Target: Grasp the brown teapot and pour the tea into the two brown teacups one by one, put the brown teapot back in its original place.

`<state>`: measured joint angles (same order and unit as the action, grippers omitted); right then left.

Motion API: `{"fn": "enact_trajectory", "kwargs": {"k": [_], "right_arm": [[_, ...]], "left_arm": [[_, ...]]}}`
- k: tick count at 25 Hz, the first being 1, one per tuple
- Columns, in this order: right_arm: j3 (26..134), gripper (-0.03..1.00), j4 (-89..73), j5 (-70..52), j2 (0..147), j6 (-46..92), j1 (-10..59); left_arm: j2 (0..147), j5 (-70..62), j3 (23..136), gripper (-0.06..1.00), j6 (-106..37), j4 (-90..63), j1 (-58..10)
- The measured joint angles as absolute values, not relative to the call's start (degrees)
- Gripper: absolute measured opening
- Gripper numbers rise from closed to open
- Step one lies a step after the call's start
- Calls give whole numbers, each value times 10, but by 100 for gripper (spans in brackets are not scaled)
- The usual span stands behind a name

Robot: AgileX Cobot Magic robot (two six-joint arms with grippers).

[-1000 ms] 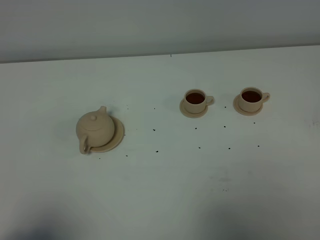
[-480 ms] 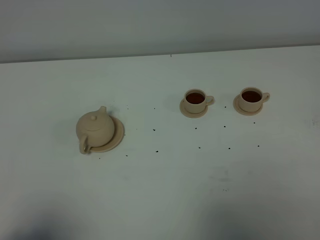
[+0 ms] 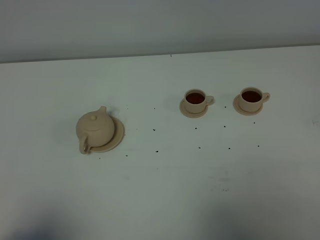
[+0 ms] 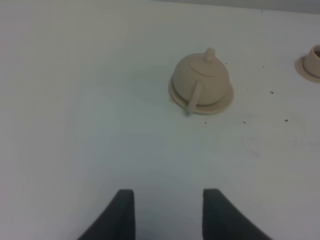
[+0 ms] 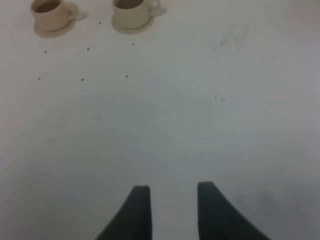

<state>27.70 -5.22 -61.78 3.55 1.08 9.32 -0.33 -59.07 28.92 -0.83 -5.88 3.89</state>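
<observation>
Nearest the camera, at the table's (image 3: pixel 165 200) front edge, only a bare white surface in the high view, with neither arm visible there. Seen from the wrist cameras, left gripper (image 4: pixel 167 212) with dark fingers (image 4: pixel 122 215) spread apart and holding nothing, hovering over bare tabletop well short of the teapot; right gripper (image 5: pixel 172 210) likewise parted and empty, fingers (image 5: pixel 137 212) poised above the white surface far from the cups. Scattered across the middle of the table, a loose field of small dark specks (image 3: pixel 156 151). On the left, mid-table, brown teapot (image 3: pixel 94 129) sitting upright on its wide saucer (image 3: pixel 118 136), lid with small knob in place, loop handle turned toward the near side and overhanging the saucer's rim, short spout aimed away toward the far side. Teapot set a little off-centre on the saucer, more of the rim showing on the right. Farther back and to the right, two brown teacups side by side, well apart from the teapot: left cup (image 3: pixel 195 100) and right cup (image 3: pixel 251 98), each standing on its own small saucer, each with handle pointing right, each holding dark reddish-brown tea. Cups separated by a clear gap, neither touching the other. Beyond them, the table's far edge meeting a plain pale grey wall (image 3: pixel 160 25).
</observation>
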Motion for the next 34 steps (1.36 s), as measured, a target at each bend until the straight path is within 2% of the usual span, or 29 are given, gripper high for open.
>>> {"fn": "enact_trajectory", "kwargs": {"k": [34], "right_arm": [[277, 24, -52, -618, 35, 12, 93]], "left_arm": [[-3, -591, 289, 34, -8, -59, 39]]}}
